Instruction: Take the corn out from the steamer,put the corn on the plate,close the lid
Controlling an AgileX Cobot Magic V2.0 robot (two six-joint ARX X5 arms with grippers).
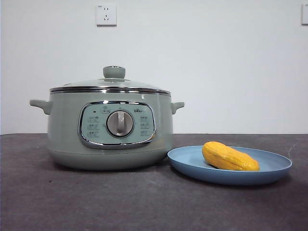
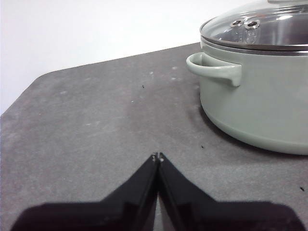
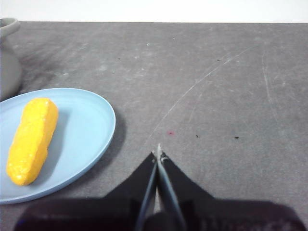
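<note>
The yellow-orange corn (image 1: pixel 230 157) (image 3: pixel 32 138) lies on the light-blue plate (image 1: pixel 274 166) (image 3: pixel 86 120), just right of the steamer (image 1: pixel 62 130) (image 2: pixel 260 106). The glass lid (image 1: pixel 113 83) (image 2: pixel 269 26) with its green knob sits closed on the sage-green pot. My left gripper (image 2: pixel 158 156) is shut and empty over bare table beside the pot's handle. My right gripper (image 3: pixel 158 154) is shut and empty over the table beside the plate. Neither arm shows in the front view.
A dark grey table (image 1: pixel 144 202) carries everything, with a white wall behind it. A wall socket (image 1: pixel 106 14) sits above the pot. The table's rounded corner (image 2: pixel 38 82) shows in the left wrist view.
</note>
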